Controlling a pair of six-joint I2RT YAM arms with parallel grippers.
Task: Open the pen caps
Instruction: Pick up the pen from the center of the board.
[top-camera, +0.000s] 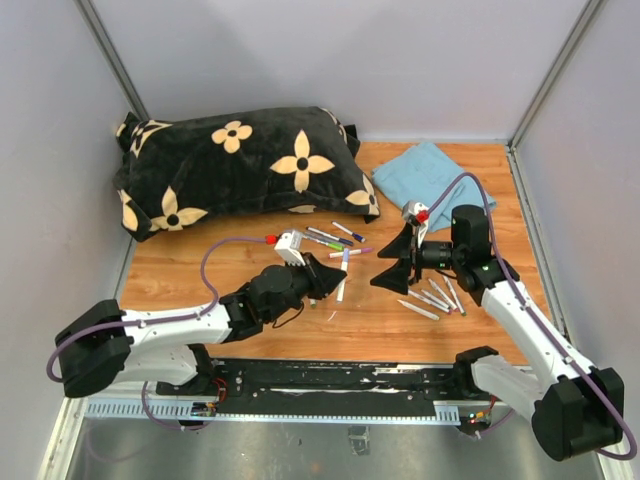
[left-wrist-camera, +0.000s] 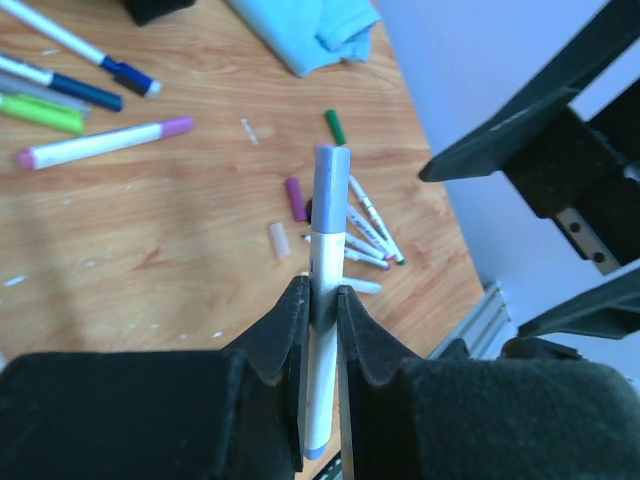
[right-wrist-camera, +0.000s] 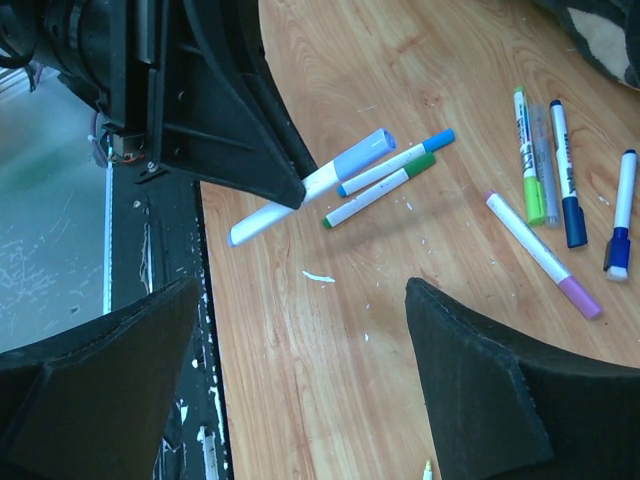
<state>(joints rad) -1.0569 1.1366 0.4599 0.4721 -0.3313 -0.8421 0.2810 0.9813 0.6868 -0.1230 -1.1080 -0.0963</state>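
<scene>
We saw the left gripper (left-wrist-camera: 320, 295) clamped on a white pen (left-wrist-camera: 325, 250), its pale blue cap (left-wrist-camera: 331, 170) on, in front of the pillow (top-camera: 240, 165); the right gripper (top-camera: 393, 258) gaped wide, empty; capped pens (top-camera: 330, 238) lay nearer the pillow, uncapped pens (top-camera: 432, 298) farther off: roughly half remained

Soft, even light falls from above, bright without harshness. In the top view the wooden desk (top-camera: 350, 325) carries only faint, blurred shadows beneath the arms, and the picture is sharp throughout. In the left wrist view the left pincer (left-wrist-camera: 320, 300) is dark and out of focus up close. The pen (left-wrist-camera: 326, 235) it grips looks crisp, and the pale wall (left-wrist-camera: 470, 80) nearly washes out. In the right wrist view the right pincer (right-wrist-camera: 300, 290) shows near-black, slightly blurred fingers. The loose pens (right-wrist-camera: 540, 250) cast thin, soft shadows.
</scene>
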